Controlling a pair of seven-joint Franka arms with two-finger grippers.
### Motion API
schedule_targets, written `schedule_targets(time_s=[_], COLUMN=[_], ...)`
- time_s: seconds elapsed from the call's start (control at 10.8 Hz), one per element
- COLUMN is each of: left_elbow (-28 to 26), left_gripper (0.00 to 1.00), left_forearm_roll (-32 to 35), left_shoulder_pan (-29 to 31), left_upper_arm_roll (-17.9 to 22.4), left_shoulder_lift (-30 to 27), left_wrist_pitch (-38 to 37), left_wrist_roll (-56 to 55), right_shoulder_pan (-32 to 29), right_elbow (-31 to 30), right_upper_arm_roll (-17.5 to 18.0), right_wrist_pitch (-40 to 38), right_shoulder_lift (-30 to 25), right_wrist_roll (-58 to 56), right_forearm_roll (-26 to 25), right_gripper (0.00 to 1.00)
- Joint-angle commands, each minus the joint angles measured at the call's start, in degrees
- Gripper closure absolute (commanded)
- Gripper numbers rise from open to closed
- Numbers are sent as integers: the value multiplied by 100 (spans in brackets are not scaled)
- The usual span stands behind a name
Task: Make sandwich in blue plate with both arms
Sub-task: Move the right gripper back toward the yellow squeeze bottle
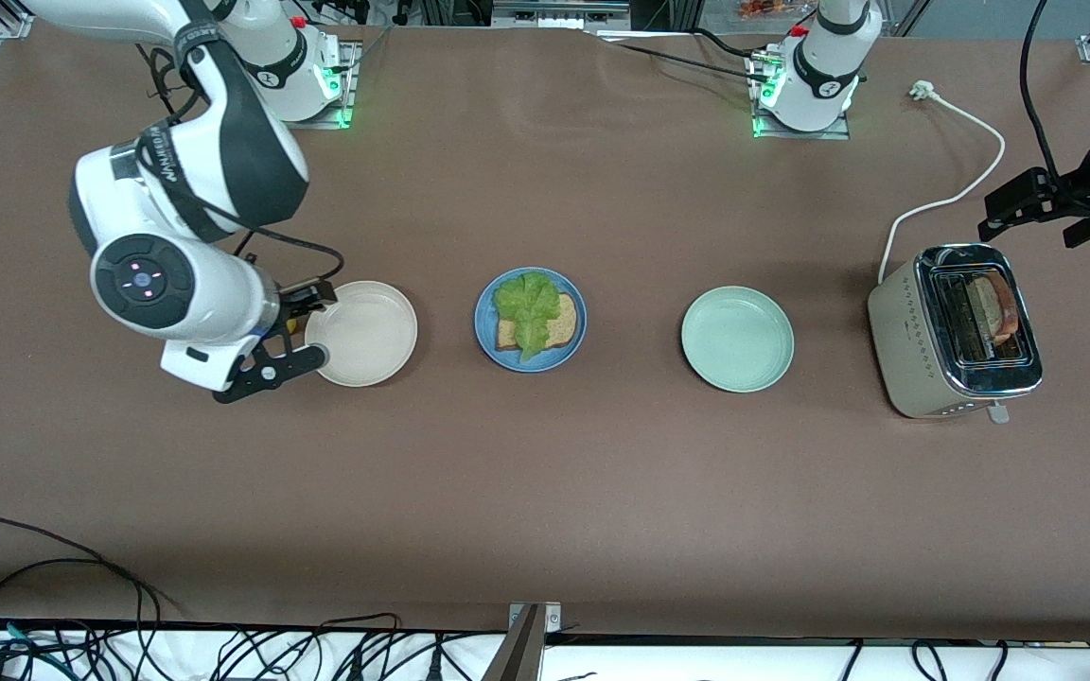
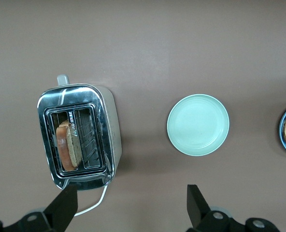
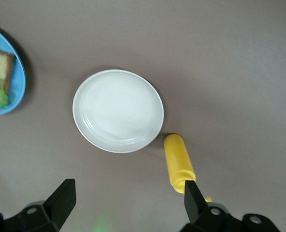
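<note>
The blue plate (image 1: 486, 305) lies mid-table and holds one brown toast slice (image 1: 564, 326) with a green lettuce leaf (image 1: 531, 301) on top. A second toast slice (image 1: 997, 307) stands in a slot of the toaster (image 1: 905, 345). My right gripper (image 1: 297, 331) hangs open and empty beside the cream plate (image 1: 360, 333). In the right wrist view the gripper (image 3: 128, 200) is over the table near a yellow squeeze bottle. My left gripper (image 1: 1004, 213) is open and empty over the table next to the toaster. Its wrist view shows the gripper (image 2: 131, 205), the toaster (image 2: 111, 125) and the toast (image 2: 68, 145).
A mint-green plate (image 1: 737, 339) lies between the blue plate and the toaster. A yellow squeeze bottle (image 3: 178, 162) lies beside the cream plate, close to one right fingertip (image 3: 193, 193). The toaster's white cord (image 1: 966, 189) runs toward the arm bases.
</note>
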Motion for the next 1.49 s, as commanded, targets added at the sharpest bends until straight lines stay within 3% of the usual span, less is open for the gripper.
schedule_targets(time_s=[0.0, 0.19, 0.56, 0.93, 1.39], left_elbow=[21, 12, -138, -138, -129], left_gripper=[0, 0, 0, 0, 0], left_forearm_roll=[-81, -80, -63, -63, -63], left_shoulder_pan=[-42, -42, -113, 10, 19], left_upper_arm_roll=[24, 24, 33, 15, 15], left_shoulder_lift=[-40, -75, -172, -207, -207], left_wrist_pitch=[8, 8, 8, 69, 122], left_wrist_roll=[120, 111, 102, 111, 102], right_shoulder_pan=[-322, -610, -1420, -2280, -2677], right_elbow=[-1054, -1162, -1286, -1250, -1215], right_upper_arm_roll=[-419, -763, -914, -1011, -1063], right_wrist_pitch=[138, 77, 104, 313, 939], right_shoulder_lift=[-850, -870, -563, 332, 1299], right_wrist_roll=[-1205, -2425, -4879, -7700, -10788], right_forearm_roll=[774, 1083, 1716, 2550, 3227], right_gripper=[0, 0, 0, 0, 0])
